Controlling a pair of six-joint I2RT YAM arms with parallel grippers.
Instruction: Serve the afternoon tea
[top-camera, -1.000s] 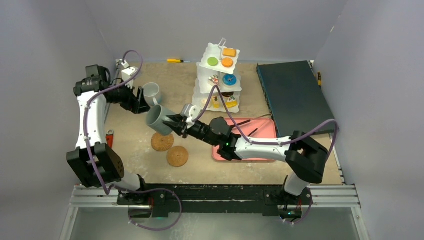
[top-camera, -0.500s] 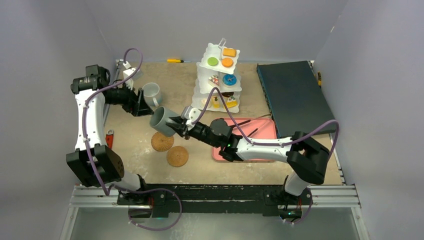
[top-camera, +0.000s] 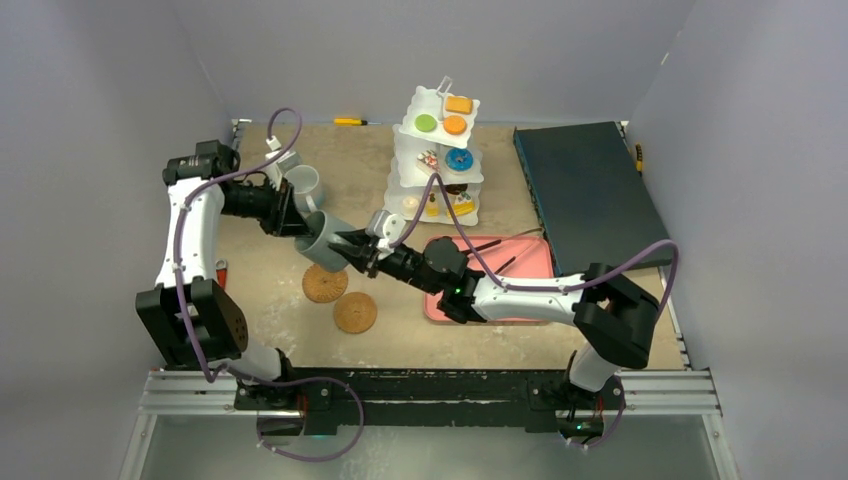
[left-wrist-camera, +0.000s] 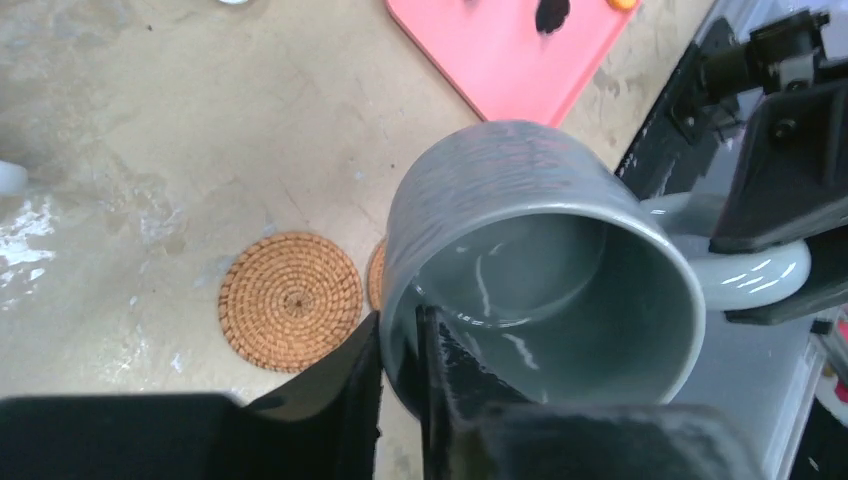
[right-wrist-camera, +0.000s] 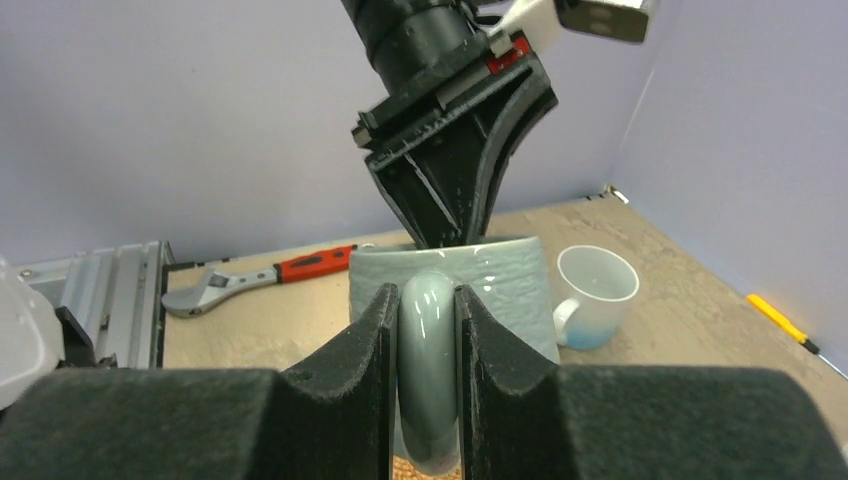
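Right end effector (right-wrist-camera: 428, 300) clamped tight on handle of grey mug (top-camera: 325, 243), one finger each side. Left end effector (left-wrist-camera: 400, 348) nearly closed, pinching mug rim, one finger inside, one outside. Mug up off counter (top-camera: 270, 300), over cork coasters (top-camera: 325, 284). Tipped sideways: mouth toward left arm, handle toward right.

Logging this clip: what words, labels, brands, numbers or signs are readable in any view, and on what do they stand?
No text can be read in any view.
grey mug: plain, no print showing.
white mug: plain, no print showing.
wrench: any marking is too small to read.
dark case: no lettering shows from above.
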